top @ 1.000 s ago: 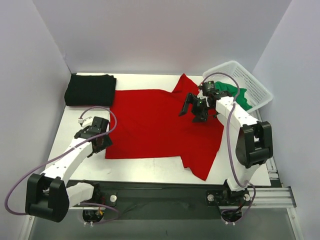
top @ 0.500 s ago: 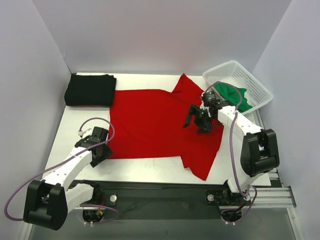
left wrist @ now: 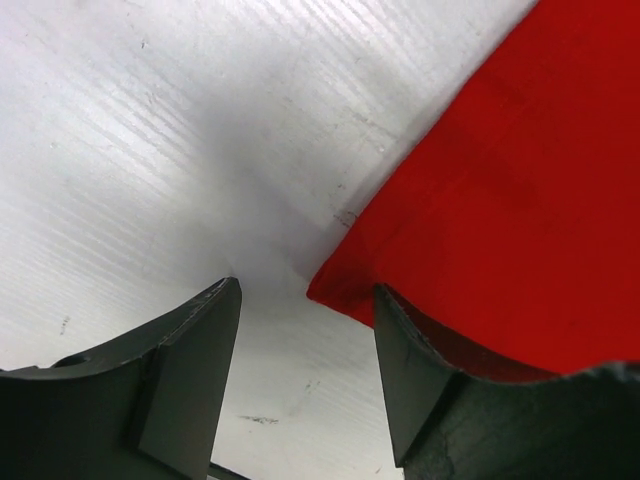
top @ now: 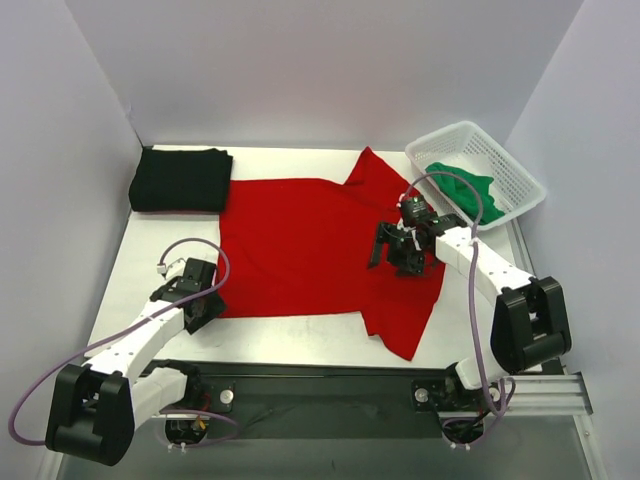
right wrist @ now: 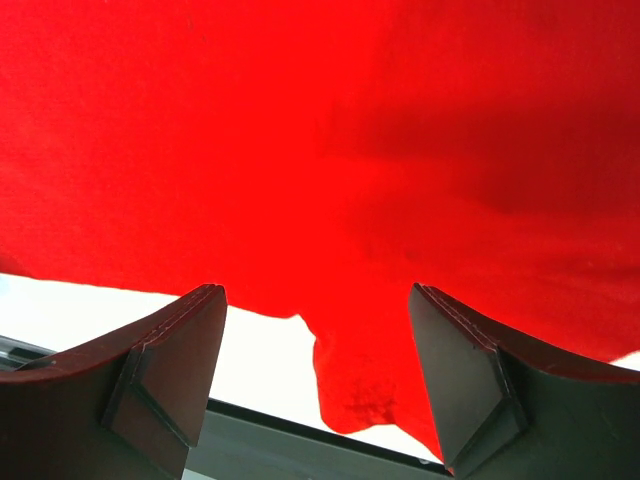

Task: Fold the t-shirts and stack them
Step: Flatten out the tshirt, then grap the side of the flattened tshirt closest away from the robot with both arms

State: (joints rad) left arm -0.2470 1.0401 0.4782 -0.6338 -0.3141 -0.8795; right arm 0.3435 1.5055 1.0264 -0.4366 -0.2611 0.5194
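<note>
White tabletop (top: 290, 335): 1 red t-shirt (top: 300, 245) spread flat, centre; 1 black t-shirt (top: 180, 180) folded, far left; 1 green t-shirt (top: 465, 185) in basket (top: 510, 170), far right. Left end effector (top: 205, 308) wide, straddling the red hem's near-left corner. Right end effector (top: 392, 258) wide, empty, over the red cloth's right side.

No readable text, labels, brand marks, numbers or signs in any view; all surfaces plain.

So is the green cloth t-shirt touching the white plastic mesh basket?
Touching. The top external view shows the green t-shirt lying inside the white basket, resting on it.
</note>
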